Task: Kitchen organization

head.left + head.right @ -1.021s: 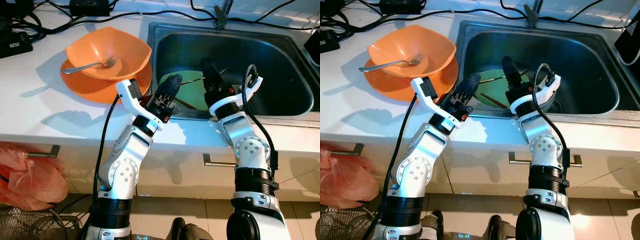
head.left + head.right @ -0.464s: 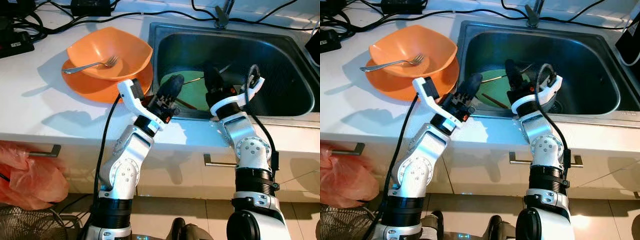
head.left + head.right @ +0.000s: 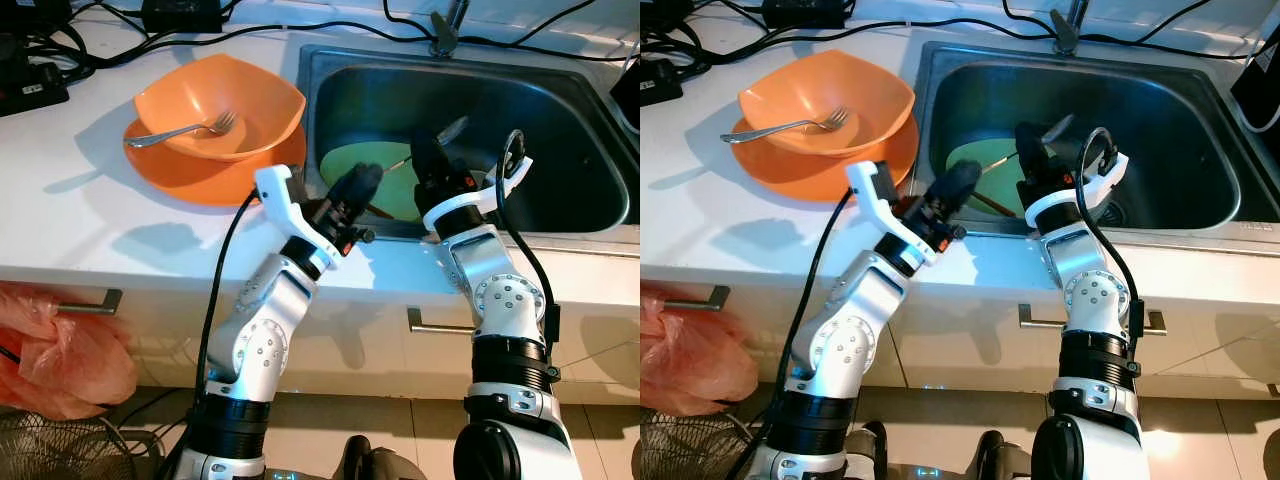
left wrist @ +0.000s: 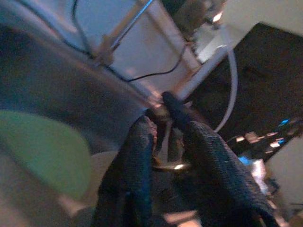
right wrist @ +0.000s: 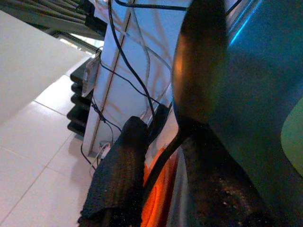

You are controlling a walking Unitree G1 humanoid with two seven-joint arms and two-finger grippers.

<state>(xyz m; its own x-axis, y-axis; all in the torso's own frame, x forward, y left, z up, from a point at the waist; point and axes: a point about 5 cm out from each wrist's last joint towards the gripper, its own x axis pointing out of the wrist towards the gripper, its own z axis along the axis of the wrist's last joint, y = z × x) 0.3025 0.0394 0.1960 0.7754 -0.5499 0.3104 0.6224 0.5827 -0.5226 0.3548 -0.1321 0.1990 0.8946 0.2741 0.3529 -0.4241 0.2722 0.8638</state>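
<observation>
A white counter [image 3: 80,200] carries, at its left end, an orange bowl [image 3: 220,105] stacked on an orange plate [image 3: 190,170], and a silver fork [image 3: 180,131] lies inside the bowl with its tines toward the sink. Black cables [image 3: 150,40] trail along the back of the counter. Just right of the plate the left gripper [image 3: 352,195] reaches over the near rim of the steel sink [image 3: 560,110]; in the left wrist view its black fingers [image 4: 135,161] stand a little apart with a spoon's thin handle showing between them, their tips above the dark basin. A green plate [image 3: 375,175] lies flat on the sink floor, and a thin chopstick [image 3: 990,158] rests across it, partly hidden by the arms. Further right the right gripper [image 3: 432,168] is over the sink near the green plate's right edge, pinching the handle of the metal spoon [image 3: 450,130] whose bowl sticks up and away from the fingers; the right wrist view shows the spoon [image 5: 196,66] rising from between the two fingers. At the back rim stands the base of a tap [image 3: 443,30].
</observation>
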